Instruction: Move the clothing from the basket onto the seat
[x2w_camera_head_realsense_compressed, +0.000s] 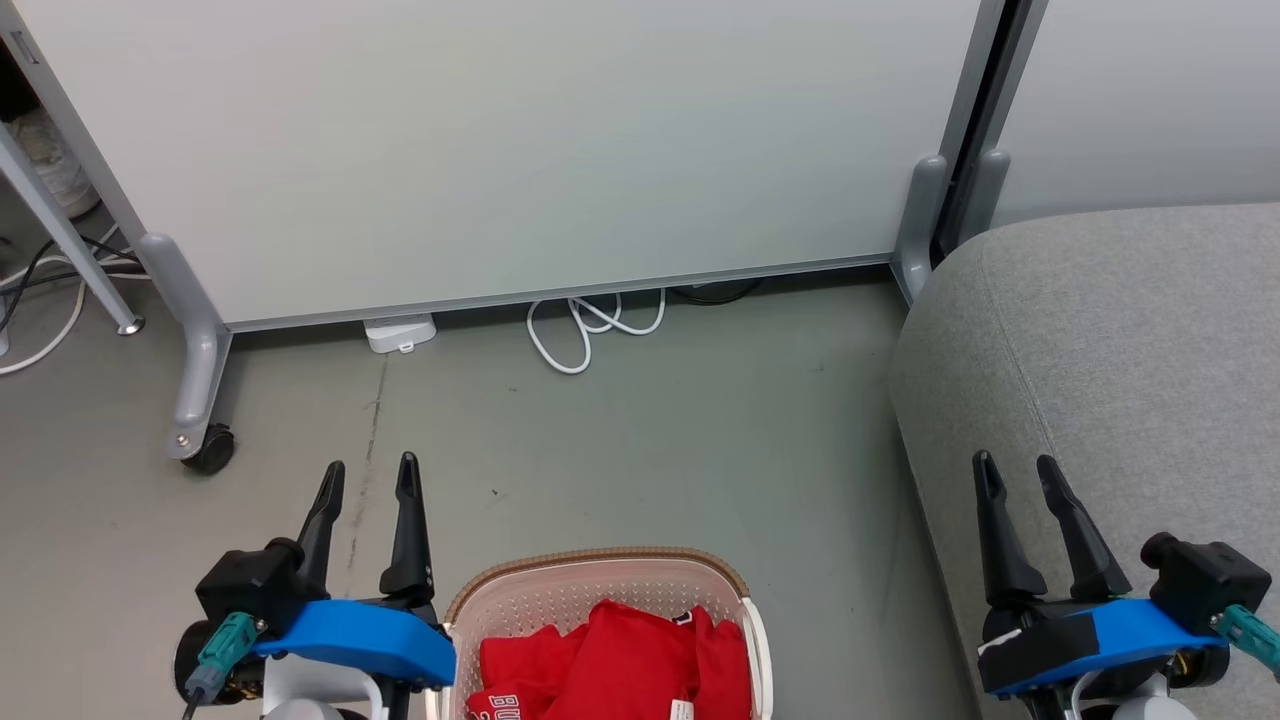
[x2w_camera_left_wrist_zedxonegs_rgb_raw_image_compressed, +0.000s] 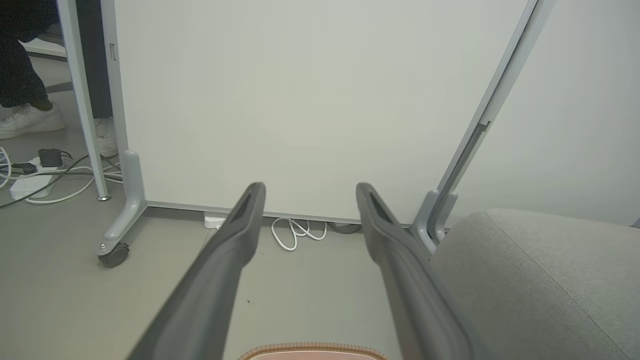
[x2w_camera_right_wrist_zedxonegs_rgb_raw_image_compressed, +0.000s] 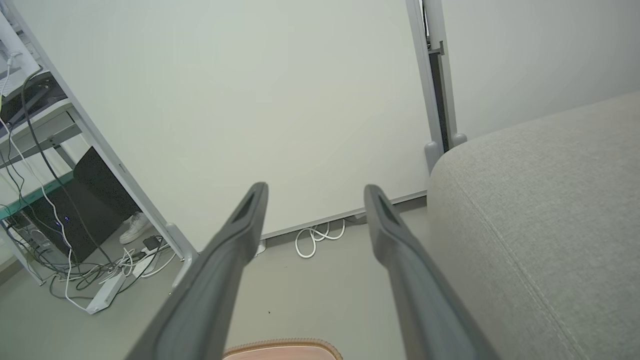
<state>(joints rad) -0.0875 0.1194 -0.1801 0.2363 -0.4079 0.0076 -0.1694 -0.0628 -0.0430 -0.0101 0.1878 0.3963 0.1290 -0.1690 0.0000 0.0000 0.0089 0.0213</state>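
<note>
Bright red clothing (x2w_camera_head_realsense_compressed: 620, 660) with white lettering lies bunched in the cream basket (x2w_camera_head_realsense_compressed: 600, 562), which stands on the floor at the bottom middle of the head view. Its brown rim also peeks in as the basket (x2w_camera_left_wrist_zedxonegs_rgb_raw_image_compressed: 312, 348) and the basket (x2w_camera_right_wrist_zedxonegs_rgb_raw_image_compressed: 282, 346) at the bottom of both wrist views. The light grey seat (x2w_camera_head_realsense_compressed: 1130, 350) fills the right side, seen too as the seat (x2w_camera_left_wrist_zedxonegs_rgb_raw_image_compressed: 540, 280) and the seat (x2w_camera_right_wrist_zedxonegs_rgb_raw_image_compressed: 540, 215). My left gripper (x2w_camera_head_realsense_compressed: 370, 475) hovers open just left of the basket. My right gripper (x2w_camera_head_realsense_compressed: 1018, 470) is open over the seat's near edge. Both hold nothing.
A pale wheeled partition (x2w_camera_head_realsense_compressed: 500, 150) stands across the back, its caster foot (x2w_camera_head_realsense_compressed: 205, 445) at the left. A white cable loop (x2w_camera_head_realsense_compressed: 590, 330) and a small white adapter (x2w_camera_head_realsense_compressed: 400, 332) lie at its base. Desk legs, cables and a person's shoes (x2w_camera_left_wrist_zedxonegs_rgb_raw_image_compressed: 30, 120) are at far left.
</note>
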